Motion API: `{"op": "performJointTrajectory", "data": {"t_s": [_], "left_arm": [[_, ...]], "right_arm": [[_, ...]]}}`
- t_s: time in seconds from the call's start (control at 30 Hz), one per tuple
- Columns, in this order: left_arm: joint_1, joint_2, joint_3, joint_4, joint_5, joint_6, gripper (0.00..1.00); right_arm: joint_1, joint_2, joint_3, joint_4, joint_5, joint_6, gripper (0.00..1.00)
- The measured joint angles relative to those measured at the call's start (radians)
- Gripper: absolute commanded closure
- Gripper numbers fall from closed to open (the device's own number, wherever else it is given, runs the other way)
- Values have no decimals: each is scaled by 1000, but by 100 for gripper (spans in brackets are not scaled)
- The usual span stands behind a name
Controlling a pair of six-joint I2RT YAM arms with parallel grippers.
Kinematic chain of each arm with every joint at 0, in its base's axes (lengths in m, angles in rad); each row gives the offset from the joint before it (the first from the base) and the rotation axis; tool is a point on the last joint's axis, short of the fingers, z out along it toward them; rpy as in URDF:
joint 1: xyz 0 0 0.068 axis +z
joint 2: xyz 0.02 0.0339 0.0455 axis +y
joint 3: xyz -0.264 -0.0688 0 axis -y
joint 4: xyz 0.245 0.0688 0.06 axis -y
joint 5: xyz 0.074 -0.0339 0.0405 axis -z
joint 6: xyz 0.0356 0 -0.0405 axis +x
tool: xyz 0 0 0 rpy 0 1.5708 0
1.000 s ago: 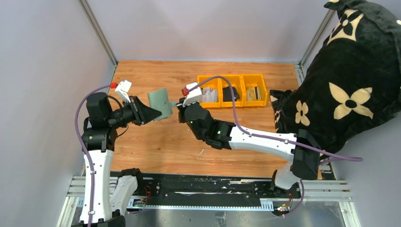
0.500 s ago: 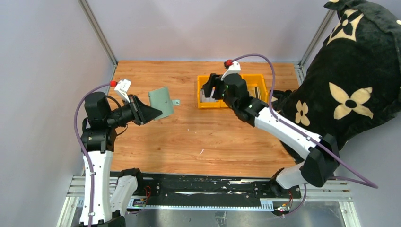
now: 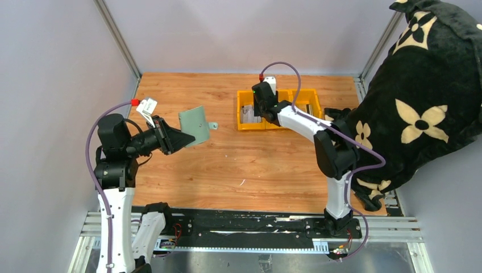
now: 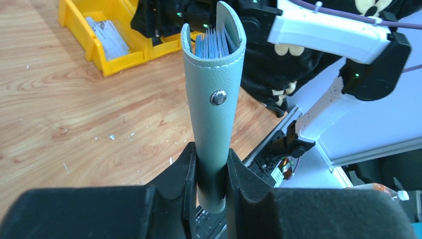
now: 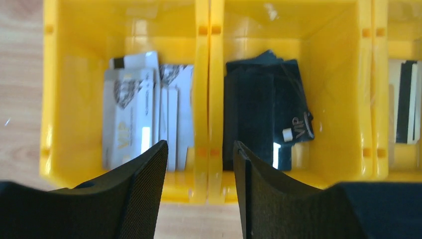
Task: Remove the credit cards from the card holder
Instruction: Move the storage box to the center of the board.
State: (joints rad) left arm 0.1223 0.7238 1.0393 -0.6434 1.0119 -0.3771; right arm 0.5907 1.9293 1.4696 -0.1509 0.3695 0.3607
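Now, card holder (image 4: 214,99): lifted clear of the worktop (image 3: 239,165), pale grey-green and folded. Its long axis runs straight out from the fingers that hold it, with the open mouth at the far end.
Clear plastic sleeves: a fan of thin edges sits in that far mouth. I cannot count them from here.
Left end effector (image 4: 211,164): closed on the holder's near end, pinching it from both sides.
Right end effector (image 5: 199,154): fingers apart with nothing between them, hanging over the wall shared by two of the yellow bins (image 3: 250,127).
Bins: a row of three at the back of the worktop. Silvery cards (image 5: 134,124) lie in the left one and black cards (image 5: 263,114) in the middle one. The third is only partly seen.
Relation that counts: the holder's mouth points away from the left arm, roughly toward the bins' side. The right end effector is well apart from it, off to the holder's right in the overhead view.
Nearer arm: the left one is busy holding, so the work at the bins looks to fall to the right one.
Next move, as I judge it: the right arm closes its fingers at the yellow bins.
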Motion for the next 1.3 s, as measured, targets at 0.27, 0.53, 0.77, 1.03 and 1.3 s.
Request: {"op": "performJointTrajectory", "data": {"t_s": [0.27, 0.53, 0.77, 1.03, 1.3], "left_arm": [[0, -5, 43, -43, 8, 28, 100], [0, -19, 43, -59, 10, 48, 100], [0, -20, 43, -63, 16, 51, 100], [0, -50, 43, -64, 69, 51, 100], [0, -74, 43, -66, 93, 51, 100]], "right_arm": [[-16, 163, 153, -4, 102, -11, 83], [-8, 142, 107, 31, 116, 53, 95], [68, 75, 18, 14, 165, 135, 100], [283, 37, -29, -30, 228, 279, 100], [353, 33, -25, -91, 302, 418, 100]]}}
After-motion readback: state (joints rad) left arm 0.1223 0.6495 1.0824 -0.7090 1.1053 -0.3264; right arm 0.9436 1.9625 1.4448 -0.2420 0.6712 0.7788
